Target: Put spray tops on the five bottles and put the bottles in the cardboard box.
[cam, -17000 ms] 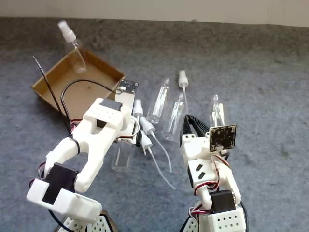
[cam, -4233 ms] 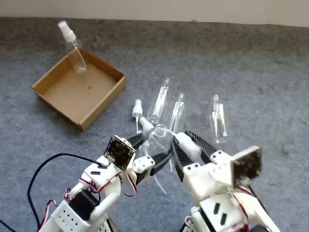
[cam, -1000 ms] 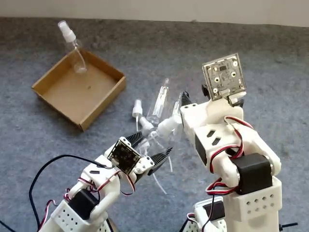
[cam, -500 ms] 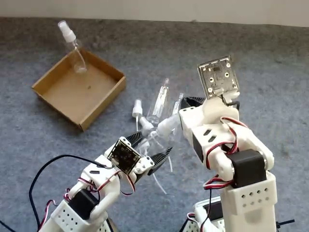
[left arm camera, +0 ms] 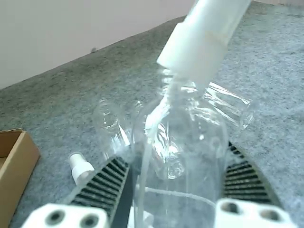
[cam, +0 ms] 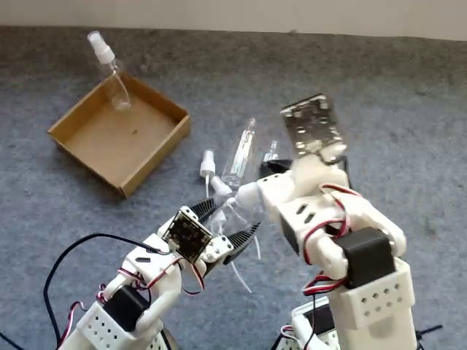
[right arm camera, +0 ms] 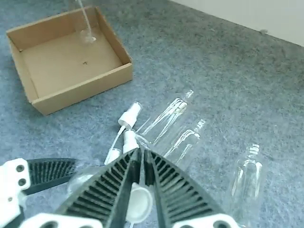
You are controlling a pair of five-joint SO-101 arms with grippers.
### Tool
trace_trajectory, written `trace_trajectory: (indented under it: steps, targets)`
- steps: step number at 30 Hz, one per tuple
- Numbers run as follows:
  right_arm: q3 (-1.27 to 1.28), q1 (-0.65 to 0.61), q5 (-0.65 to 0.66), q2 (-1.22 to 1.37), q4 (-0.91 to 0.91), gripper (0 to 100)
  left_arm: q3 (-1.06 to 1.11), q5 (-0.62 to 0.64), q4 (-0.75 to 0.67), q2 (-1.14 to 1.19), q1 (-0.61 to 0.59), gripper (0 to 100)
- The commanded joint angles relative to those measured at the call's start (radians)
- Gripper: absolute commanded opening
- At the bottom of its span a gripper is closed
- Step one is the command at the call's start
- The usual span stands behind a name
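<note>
Holding a clear bottle (left arm camera: pixel 180 156) upright, the left gripper (cam: pixel 226 222) has its 2 ribbed jaws clamped on the bottle's sides. That's outside the cardboard box (right arm camera: pixel 85 91), off its right corner, toward the arm bases.

Right gripper (right arm camera: pixel 141 154): jaws together, empty, beside a white spray top (left arm camera: pixel 204 38). The top sits tilted just above the held bottle's neck, and its dip tube runs down inside the bottle. Can't tell if the cap touches the neck.

1 capped bottle (cam: pixel 115 84) has its base inside the box and leans on the box's far corner, spray head sticking out past the rim.

3 uncapped bottles lie flat on the grey carpet (cam: pixel 365 87), right of the box and apart from it:
- 1st (right arm camera: pixel 166 116), nearest the box
- 2nd (right arm camera: pixel 187 137), just beside the 1st
- 3rd (right arm camera: pixel 247 178), farthest from the box

2 loose spray tops (right arm camera: pixel 128 116) (right arm camera: pixel 129 138) lie on the carpet between the box and the 1st bottle, close to each other, and a 3rd lies by the left gripper. Of the first 2, the one farther from the box lies just ahead of the right gripper's tips.
</note>
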Motion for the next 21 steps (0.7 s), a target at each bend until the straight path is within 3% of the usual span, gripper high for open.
trace_trajectory:
  steps: [1, 11, 21]
  targets:
    - [-0.008, -0.044, -0.003, 0.010, 0.001, 0.5, 0.018, -0.003, -0.009, -0.021, -0.013, 15]
    - [-0.012, -0.033, -0.002, 0.004, -0.087, 0.8, 0.018, -0.003, -0.005, -0.021, -0.012, 15]
    - [-0.010, 0.186, -0.003, 0.004, -0.145, 0.8, 0.018, -0.003, -0.011, -0.021, -0.022, 15]
